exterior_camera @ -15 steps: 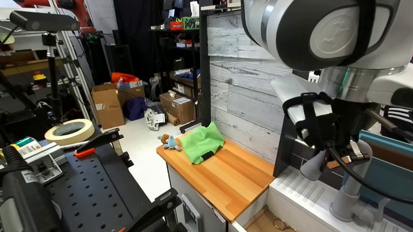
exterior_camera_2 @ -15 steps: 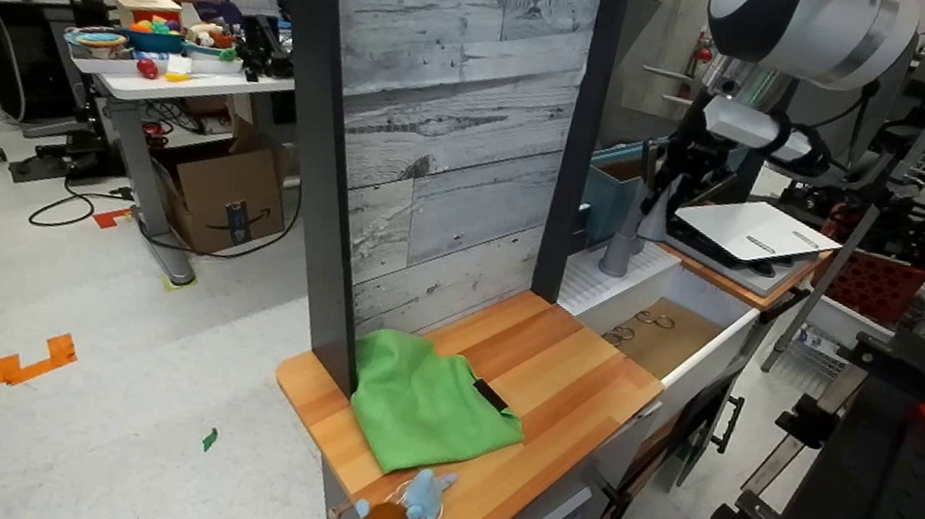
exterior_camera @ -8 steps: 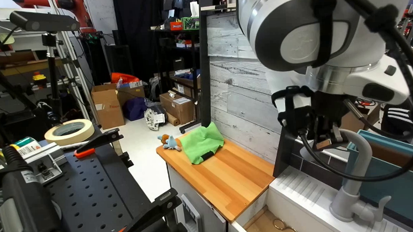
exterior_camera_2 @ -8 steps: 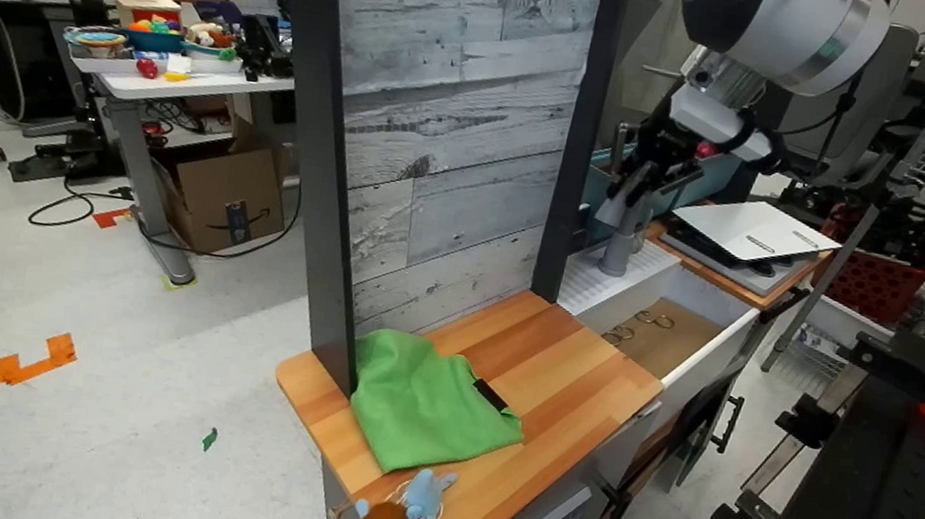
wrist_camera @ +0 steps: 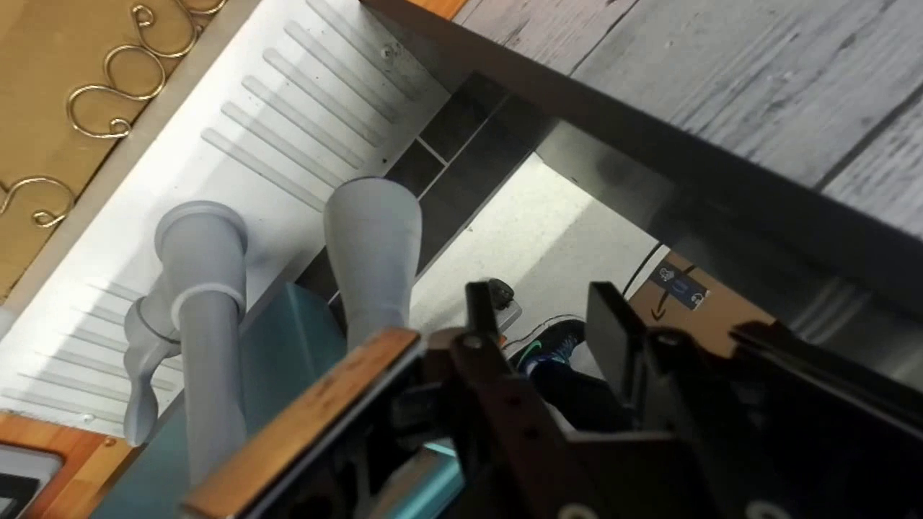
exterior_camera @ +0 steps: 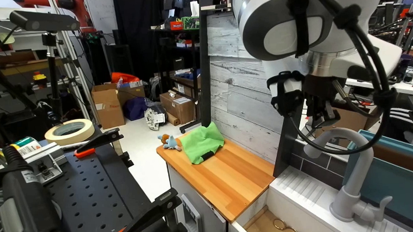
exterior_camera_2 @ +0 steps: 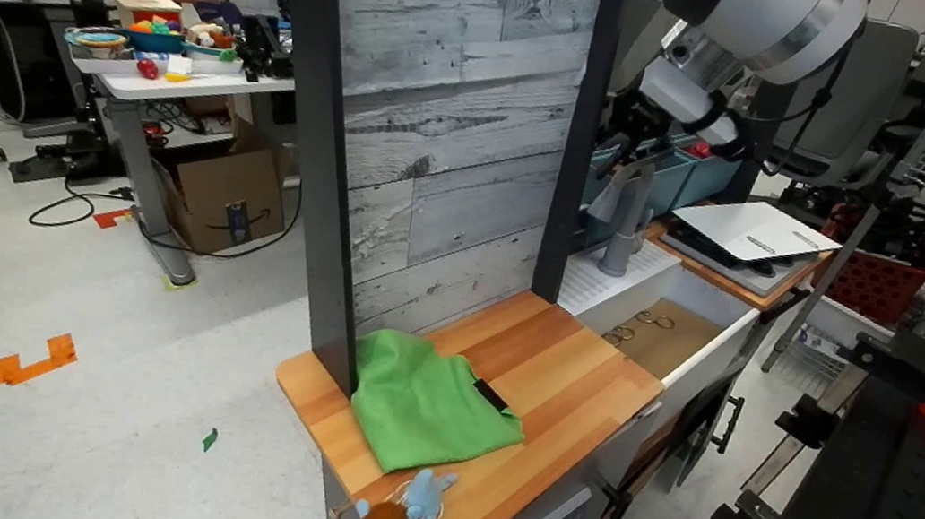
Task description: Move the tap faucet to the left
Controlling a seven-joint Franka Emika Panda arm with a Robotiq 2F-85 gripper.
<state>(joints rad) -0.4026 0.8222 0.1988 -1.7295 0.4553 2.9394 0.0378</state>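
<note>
The light grey gooseneck tap faucet (exterior_camera: 363, 163) stands upright on the white ribbed sink strip. Its spout points toward the tiled edge and lies left of its upright in an exterior view (exterior_camera_2: 631, 204). My gripper (exterior_camera: 327, 119) is just above the faucet's arch, with a small gap seen there; in an exterior view, the gripper (exterior_camera_2: 614, 150) is partly hidden by the dark post. In the wrist view, the jaws (wrist_camera: 541, 303) are open with nothing between them. The faucet spout (wrist_camera: 375, 238) lies outside the jaws, left of them, its upper part hidden by the gripper.
A blue bin (exterior_camera: 387, 181) stands behind the faucet. A grey wood-look panel (exterior_camera: 243, 90) with a dark post rises beside the arm. An open drawer (exterior_camera_2: 677, 344) holds metal rings. A green cloth (exterior_camera: 202, 144) and plush toy (exterior_camera: 171, 142) lie on the wooden counter. A shoe (wrist_camera: 551, 342) shows below.
The faucet's spout has swung from right to left of its upright in an exterior view. My gripper has moved the same way, then risen above the faucet, apart from it.
</note>
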